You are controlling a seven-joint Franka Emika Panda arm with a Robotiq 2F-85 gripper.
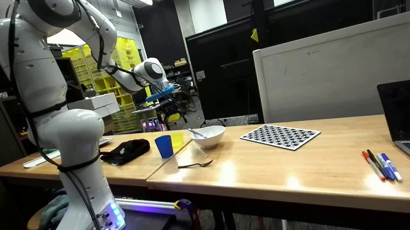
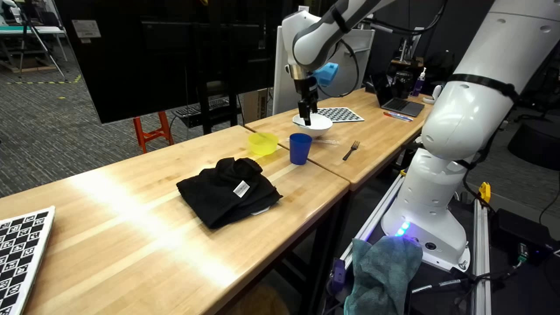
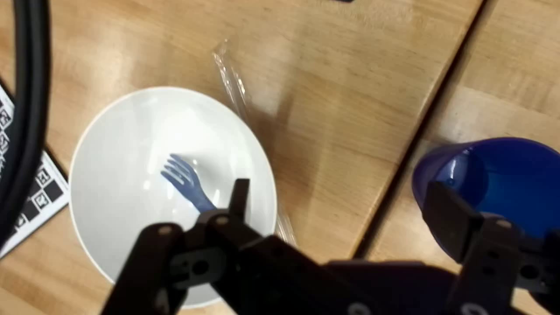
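Two wooden tables (image 1: pixel 271 169) meet at a seam (image 3: pixel 426 120). Arm (image 1: pixel 45 80) stands upright, elbow bent high, forearm sloping down and outward, wrist turned down. Gripper (image 3: pixel 341 195) above table level, fingers spread wide, near white bowl (image 2: pixel 321 127). Blue fork (image 3: pixel 192 188) leans in bowl, tines down inside. Blue cup (image 2: pixel 300 149) upright nearby, across the seam.
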